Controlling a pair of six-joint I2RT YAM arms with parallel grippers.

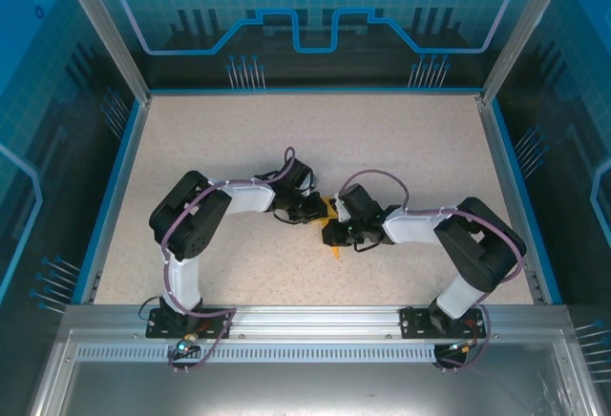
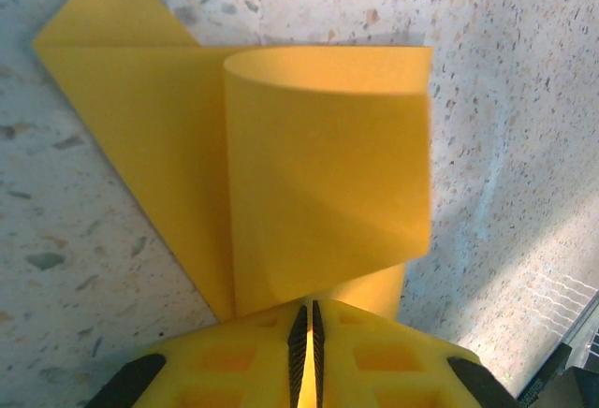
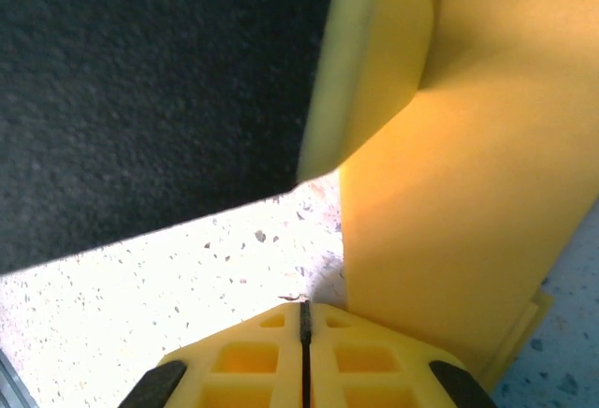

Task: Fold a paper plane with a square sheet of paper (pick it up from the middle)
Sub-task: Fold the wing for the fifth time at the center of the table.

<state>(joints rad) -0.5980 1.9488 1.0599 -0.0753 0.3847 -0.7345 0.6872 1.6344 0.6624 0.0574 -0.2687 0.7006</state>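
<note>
Pinching 1 edge of the sheet (image 2: 328,174), our left gripper (image 2: 304,319) kept only a thin slit between its fingers (image 2: 365,361). We judged it held that flap curled over the flat half to set up a fold; the bend was round, with no crease pressed yet. Our right gripper (image 3: 303,314) was closed tight just beside the sheet's far side, probably to steady it, though we could not tell whether it nipped any paper. The sheet lay mid-table (image 1: 239,139), between the 2 arms.

Speckled table (image 1: 286,139), blue walls (image 1: 315,15), perhaps glass
</note>
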